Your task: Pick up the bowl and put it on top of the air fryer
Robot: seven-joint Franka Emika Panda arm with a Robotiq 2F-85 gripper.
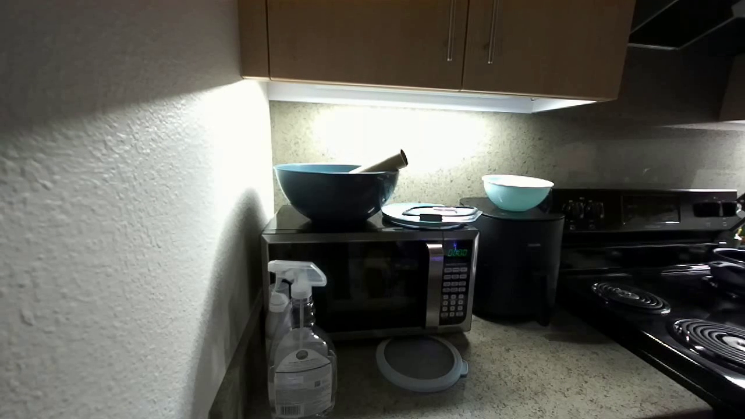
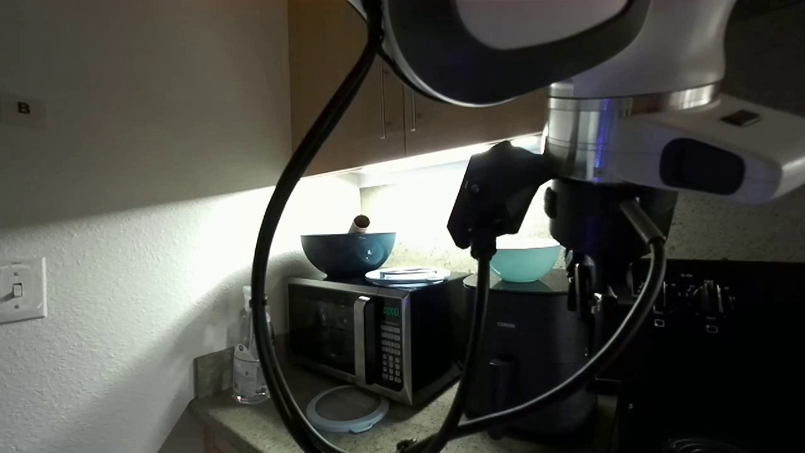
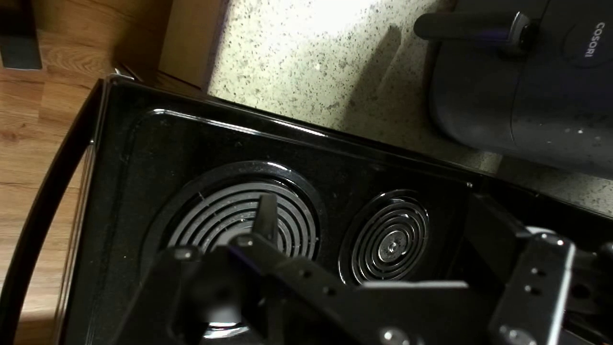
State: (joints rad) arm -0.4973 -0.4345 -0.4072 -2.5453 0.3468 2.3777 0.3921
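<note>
In an exterior view we have the turquoise bowl (image 1: 517, 196) sitting mouth-up on top of the air fryer (image 1: 515, 273), its pale inside just showing. Next door, on the microwave (image 1: 372, 285), the dark blue bowl (image 1: 336, 195) holds a tube (image 1: 381, 164) that leans out over the rim. Down on the table (image 1: 541, 361) we spot a clear spray bottle (image 1: 301, 346) and a grey lid (image 1: 420, 362).

In an exterior view, the arm (image 2: 534, 69) looms large: our turquoise bowl rests on the air fryer, partly hidden behind a black mount (image 2: 490, 195), and the tube pokes up from the dark blue bowl.

In the wrist view, we see the fingers (image 3: 266, 218) standing wide apart over the stove (image 3: 354, 163), one burner (image 3: 390, 244) showing between them.
</note>
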